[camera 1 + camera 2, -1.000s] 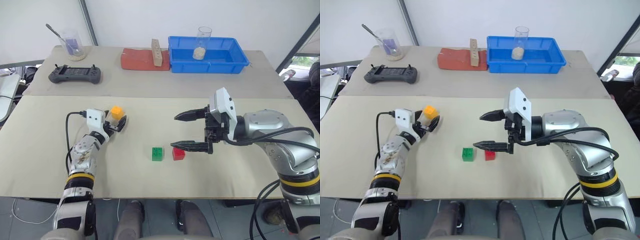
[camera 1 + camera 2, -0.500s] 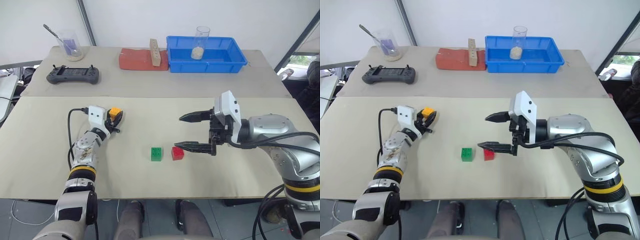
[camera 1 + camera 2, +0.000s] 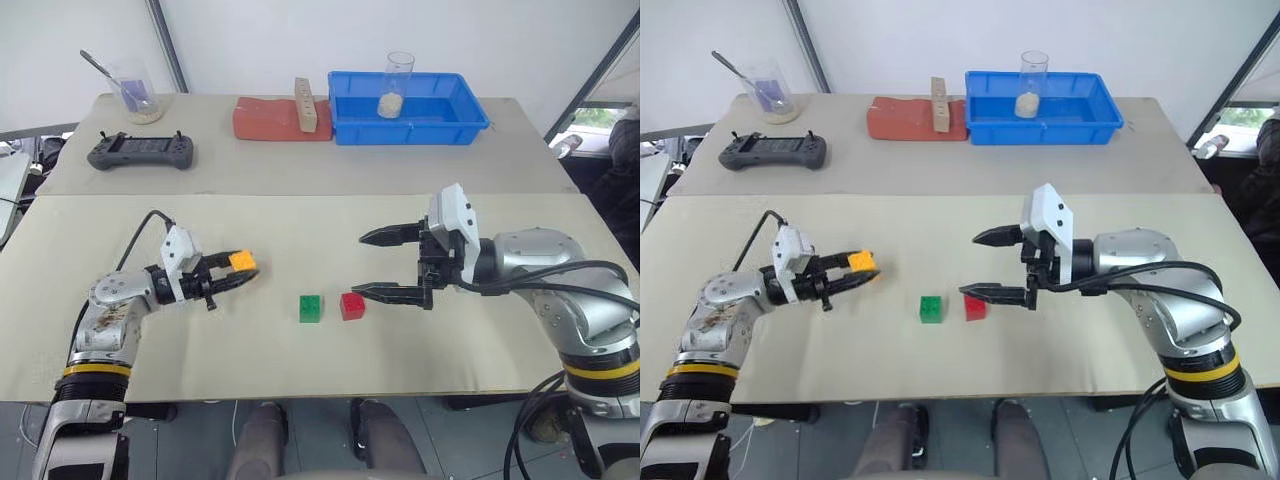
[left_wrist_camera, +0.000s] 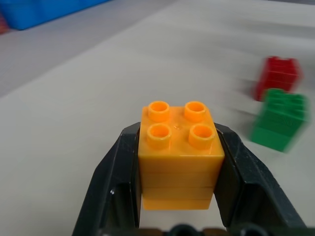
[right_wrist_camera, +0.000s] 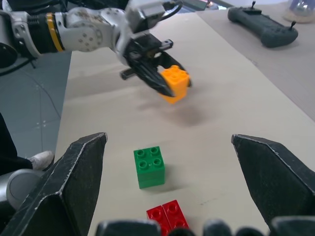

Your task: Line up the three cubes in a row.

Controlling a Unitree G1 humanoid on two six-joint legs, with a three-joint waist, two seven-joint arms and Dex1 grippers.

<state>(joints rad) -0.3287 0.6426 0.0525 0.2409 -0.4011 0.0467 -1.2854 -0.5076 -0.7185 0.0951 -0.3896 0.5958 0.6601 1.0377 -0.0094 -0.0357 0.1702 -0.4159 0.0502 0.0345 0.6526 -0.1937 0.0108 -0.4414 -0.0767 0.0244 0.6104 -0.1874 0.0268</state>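
While the left gripper (image 3: 240, 272) has its jaws clamped on the orange-yellow studded plastic cube (image 3: 241, 261), the right gripper (image 3: 375, 265) hangs with jaws wide apart and empty, the red plastic cube (image 3: 352, 305) at seven o'clock of it.

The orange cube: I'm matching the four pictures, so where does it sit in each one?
Left eye view: orange cube in the left tool, left of centre.
Right eye view: left of centre, in the same tool.
Left wrist view: centre, clamped between the two fingers.
Right wrist view: upper middle, lifted off the table.
Shared landmark: the green cube, between the orange and red cube.
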